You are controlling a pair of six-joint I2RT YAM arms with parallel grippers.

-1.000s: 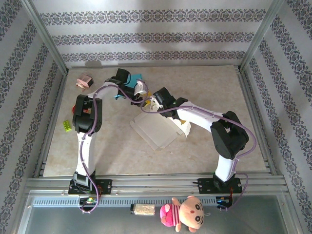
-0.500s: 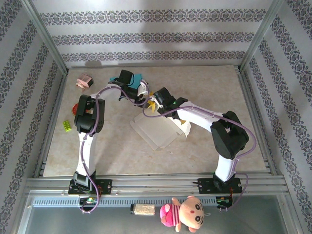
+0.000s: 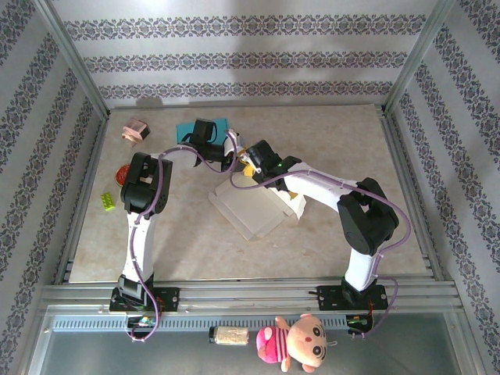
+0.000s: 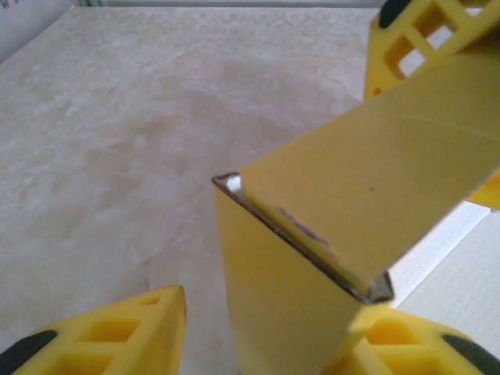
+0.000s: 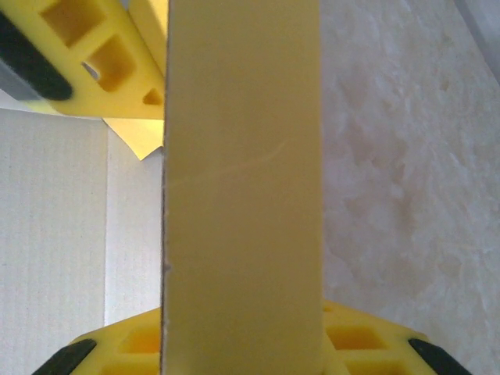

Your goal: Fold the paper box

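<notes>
while the paper box (image 3: 248, 209) lay flat and white at the middle of the table (image 3: 172, 234), one yellow flap (image 4: 367, 187) at its far edge stood up between the two arms. the right gripper (image 3: 249, 166) was part-way open around that flap: in the left wrist view the strip ran up to the right and passed between its two yellow fingers (image 4: 422, 31). the left gripper (image 3: 233, 151) sat just beside it, jaws part-way apart and straddling a folded corner of the flap. one finger (image 4: 391, 344) seemed to touch the card, while the other (image 4: 141, 328) stood clear of it with bare table showing between. in the right wrist view the flap ran straight up the middle, with the white of the box to its left. a pink block (image 3: 135, 130) and a green brick (image 3: 106, 201) lay well apart near the table's left edge.
</notes>
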